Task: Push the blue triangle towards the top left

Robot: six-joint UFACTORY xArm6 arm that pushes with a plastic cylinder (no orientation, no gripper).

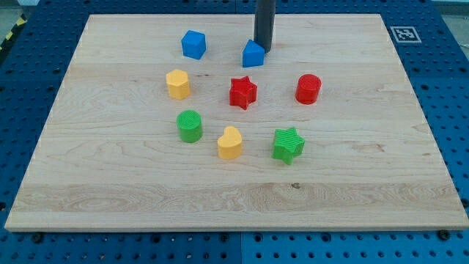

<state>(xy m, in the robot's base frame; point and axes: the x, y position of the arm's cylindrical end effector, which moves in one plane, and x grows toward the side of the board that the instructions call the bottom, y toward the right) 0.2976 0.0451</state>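
Camera view, single frame: wooden bench [110, 183] on a blue pegboard surround [454, 110]. No hand fitted, only the rod, so nothing opens, closes or holds; my tip [264, 50] sits just beside the blue triangle [253, 54], at its upper right edge, touching or very nearly touching (cannot resolve a gap).

Blue triangle lies near the view's top, slightly right of centre. Blue cube-like block [193, 44] is to its left, apart from it. Below: yellow block [177, 83], red star [242, 92], red cylinder [308, 89]; further down green cylinder [190, 125], yellow heart-like block [229, 142], green star [288, 144].

Handling, judged: small rigid block, probably light plastic, smooth sides; should slide easily on smooth wood and may spin if pushed off-centre. No grasp possible, contact only. For top-left travel the tip wants to bear on the lower right face, in line with its middle; present position on the upper right would drive it left or down-left. Risk: the blue cube-like block stands in the leftward path.

Markings: black-and-white fiducial tag [402, 34] at the bench's top right corner; no readable text or brands
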